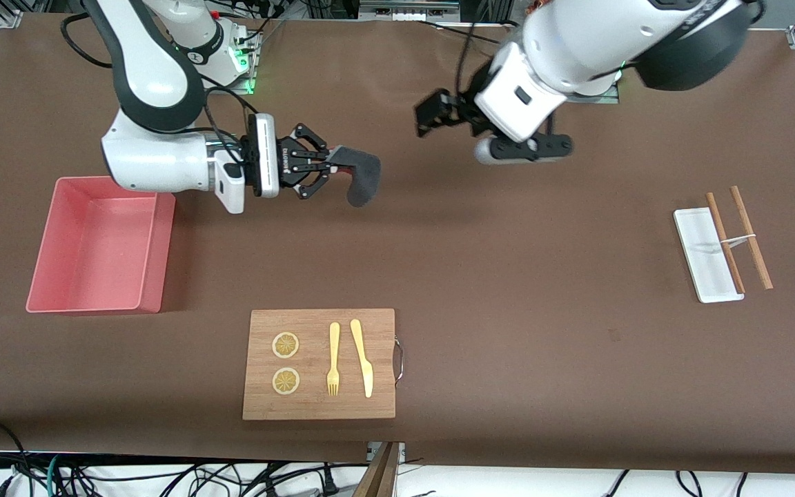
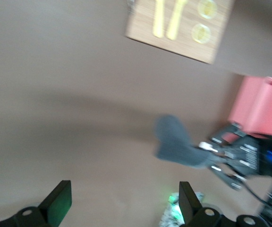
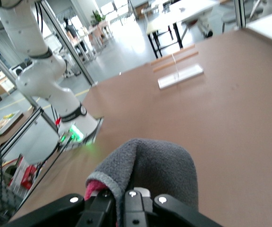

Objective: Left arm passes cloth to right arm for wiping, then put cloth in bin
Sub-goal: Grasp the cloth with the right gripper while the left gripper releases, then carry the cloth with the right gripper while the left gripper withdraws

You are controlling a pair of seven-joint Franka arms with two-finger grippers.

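My right gripper (image 1: 332,162) is shut on one edge of the cloth (image 1: 363,176). The cloth hangs folded in the air over bare table, with its dark grey side out. In the right wrist view the cloth (image 3: 150,168) fills the space ahead of the gripper (image 3: 131,194), with a bit of pink showing at the pinch. My left gripper (image 1: 525,150) is open and empty, up over the table toward the left arm's end, apart from the cloth. In the left wrist view its fingers (image 2: 60,203) stand wide apart with the cloth (image 2: 176,142) farther off. The bin (image 1: 156,248) stands empty at the right arm's end.
A wooden cutting board (image 1: 315,404) near the front edge carries a fork (image 1: 333,359), a knife (image 1: 363,355) and two lemon slices (image 1: 286,345). A narrow white tray (image 1: 704,255) and two chopsticks (image 1: 749,238) lie toward the left arm's end.
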